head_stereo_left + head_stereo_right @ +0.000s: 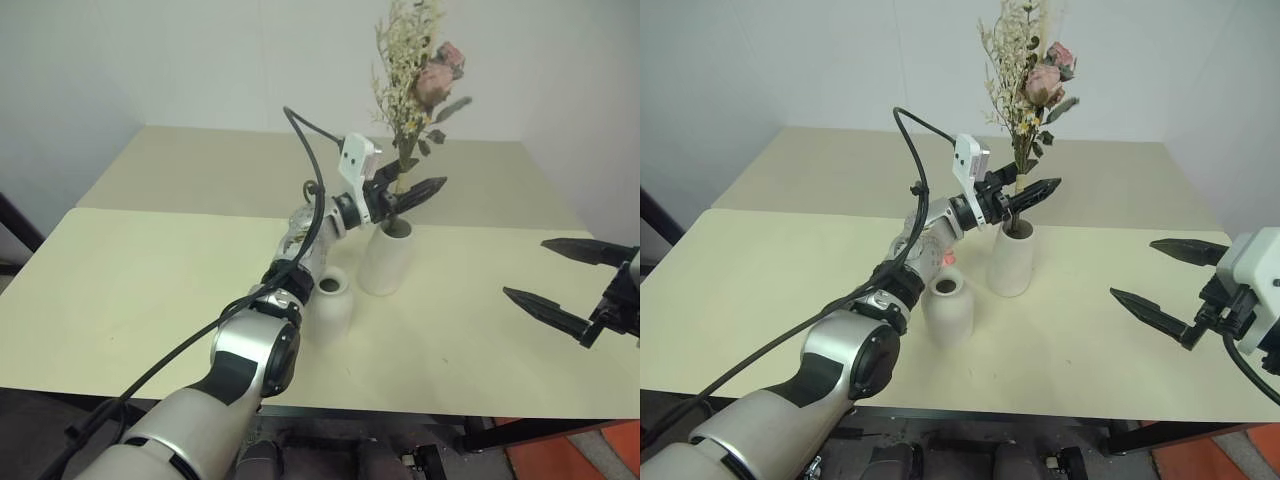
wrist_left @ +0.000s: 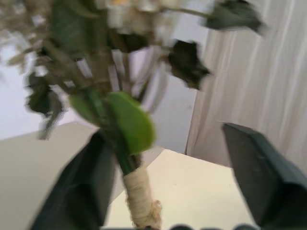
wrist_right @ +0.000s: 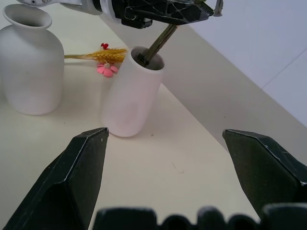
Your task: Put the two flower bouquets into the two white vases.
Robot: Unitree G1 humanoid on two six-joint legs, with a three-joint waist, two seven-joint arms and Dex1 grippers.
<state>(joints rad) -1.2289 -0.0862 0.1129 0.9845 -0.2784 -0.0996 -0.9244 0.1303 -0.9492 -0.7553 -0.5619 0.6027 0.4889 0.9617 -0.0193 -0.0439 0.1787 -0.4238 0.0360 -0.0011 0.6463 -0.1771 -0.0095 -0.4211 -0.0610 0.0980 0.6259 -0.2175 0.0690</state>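
Observation:
The bushy bouquet of pink roses [image 1: 432, 78] stands upright with its stems in the taller white vase [image 1: 385, 262]. My left gripper [image 1: 405, 190] is open just above the vase mouth, its fingers either side of the wrapped stem [image 2: 139, 191]; the stem lies close against one finger [image 2: 81, 187]. The shorter round vase [image 1: 330, 308] stands empty just in front and to the left. The slim yellow-orange bundle [image 3: 98, 55] with a small pink bloom lies flat on the table under my left arm. My right gripper [image 1: 525, 268] hovers open and empty to the right, pointing at the vases.
The vases stand on a cream table [image 1: 120, 290] that butts against a second table [image 1: 200, 160] behind it. A white wall runs along the back. The front edge [image 1: 450, 410] is close to me, with an orange object [image 1: 590, 455] on the floor at right.

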